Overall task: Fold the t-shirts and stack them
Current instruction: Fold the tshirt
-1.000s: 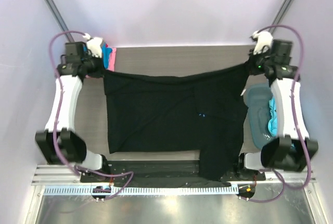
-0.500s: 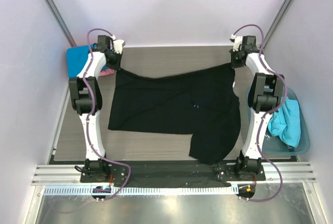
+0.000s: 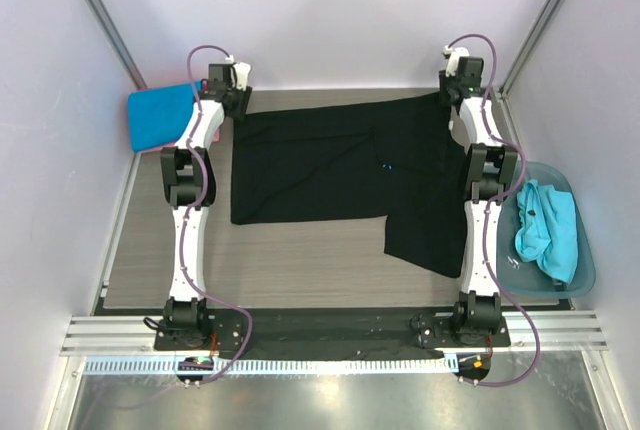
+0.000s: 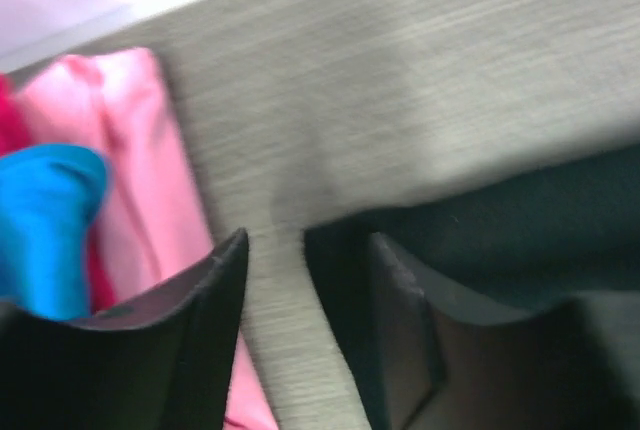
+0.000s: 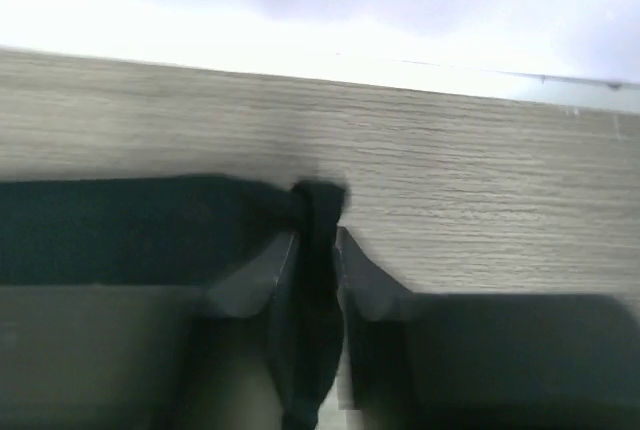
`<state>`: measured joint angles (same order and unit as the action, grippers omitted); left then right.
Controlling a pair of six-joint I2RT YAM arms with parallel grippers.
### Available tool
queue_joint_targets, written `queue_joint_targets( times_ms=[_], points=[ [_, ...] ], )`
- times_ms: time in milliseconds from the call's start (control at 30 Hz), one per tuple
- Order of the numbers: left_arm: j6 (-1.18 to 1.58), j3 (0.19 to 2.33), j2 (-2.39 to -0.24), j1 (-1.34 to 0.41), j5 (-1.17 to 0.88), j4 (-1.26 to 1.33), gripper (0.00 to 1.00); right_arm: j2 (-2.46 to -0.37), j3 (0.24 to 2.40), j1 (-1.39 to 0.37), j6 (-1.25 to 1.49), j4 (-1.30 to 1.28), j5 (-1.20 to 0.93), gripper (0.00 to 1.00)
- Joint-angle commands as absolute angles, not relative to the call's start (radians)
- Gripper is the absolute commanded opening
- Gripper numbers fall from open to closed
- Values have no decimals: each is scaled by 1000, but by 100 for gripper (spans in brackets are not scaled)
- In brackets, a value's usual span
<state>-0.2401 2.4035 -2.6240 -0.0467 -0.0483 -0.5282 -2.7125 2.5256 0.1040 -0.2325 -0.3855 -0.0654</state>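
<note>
The black t-shirt point(image 3: 330, 165) lies spread flat across the far half of the table, one flap reaching toward the near right. Its small light-blue mark point(image 3: 386, 163) faces up. My left gripper point(image 3: 238, 106) is at the shirt's far-left corner and open point(image 4: 307, 240); bare table shows between its fingers, and the black cloth point(image 4: 500, 220) lies by the right finger. My right gripper point(image 3: 448, 100) is at the far-right corner, its jaws slightly open point(image 5: 318, 233). A bunched fold of the black shirt point(image 5: 120, 230) stands between the fingers, with a sliver of table beside it.
A folded blue t-shirt point(image 3: 160, 115) lies at the far left, on a pink one point(image 4: 130, 150). A turquoise t-shirt point(image 3: 548, 230) is heaped in the teal tub point(image 3: 585, 275) at the right edge. Walls close off the back and both sides.
Both arms stretched out to the far edge, dragging the black shirt away from me and laying it flatter. The left gripper opened and let go of its corner; the right jaws loosened.
</note>
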Motion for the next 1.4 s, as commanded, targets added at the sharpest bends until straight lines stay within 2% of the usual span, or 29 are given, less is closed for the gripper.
queue_joint_targets(
  times_ms=[0, 67, 167, 233, 267, 333, 367, 433, 467, 500, 567, 633, 667, 700, 767, 1067, 1267, 1367],
  points=[
    [-215, 2482, -2588, -46, 63, -399, 54, -2688, 2606, 104, -192, -261, 30, 40],
    [-186, 2448, -2502, -48, 90, -406, 59, -2639, 2597, 109, -170, -255, 29, 53],
    [-175, 2364, -2332, -48, 127, -442, 64, -2490, 2457, 118, -175, -255, 14, 61],
    [-176, 2258, -2249, -48, 135, -497, 65, -2340, 2354, 120, -207, -256, -29, 65],
    [-176, 2200, -2143, -48, 121, -517, 64, -2279, 2297, 120, -216, -256, -47, 66],
    [-173, 1987, -2021, -46, 18, -558, 61, -2116, 2113, 120, -222, -259, -83, 67],
    [-178, 1924, -1919, -46, -47, -608, 51, -2064, 1977, 120, -222, -261, -141, 67],
    [-143, 1767, -1830, -46, -135, -664, 35, -1925, 1848, 118, -250, -297, -213, 66],
    [-108, 1726, -1797, -46, -161, -695, 17, -1892, 1742, 114, -249, -316, -242, 66],
    [-80, 1621, -1723, -46, -252, -740, 9, -1829, 1692, 110, -232, -357, -253, 66],
    [-51, 1512, -1649, -46, -313, -750, 8, -1787, 1587, 109, -254, -423, -307, 66],
    [-23, 1412, -1595, -46, -360, -787, 14, -1752, 1525, 107, -297, -511, -366, 66],
    [-15, 1393, -1595, -46, -379, -808, 24, -1744, 1464, 106, -304, -524, -379, 66],
    [-5, 1376, -1612, -45, -388, -846, 29, -1737, 1435, 103, -304, -540, -390, 66],
    [-5, 1349, -1635, -46, -449, -880, 33, -1730, 1378, 97, -302, -552, -399, 66],
    [72, 1393, -1874, -29, -473, -831, 33, -1715, 1253, 28, -406, -594, -324, 65],
    [68, 1439, -1933, -5, -411, -813, 40, -1741, 1261, 18, -406, -597, -318, 66],
    [67, 1460, -1954, 31, -388, -799, 40, -1755, 1253, 17, -419, -594, -307, 66]
  ],
)
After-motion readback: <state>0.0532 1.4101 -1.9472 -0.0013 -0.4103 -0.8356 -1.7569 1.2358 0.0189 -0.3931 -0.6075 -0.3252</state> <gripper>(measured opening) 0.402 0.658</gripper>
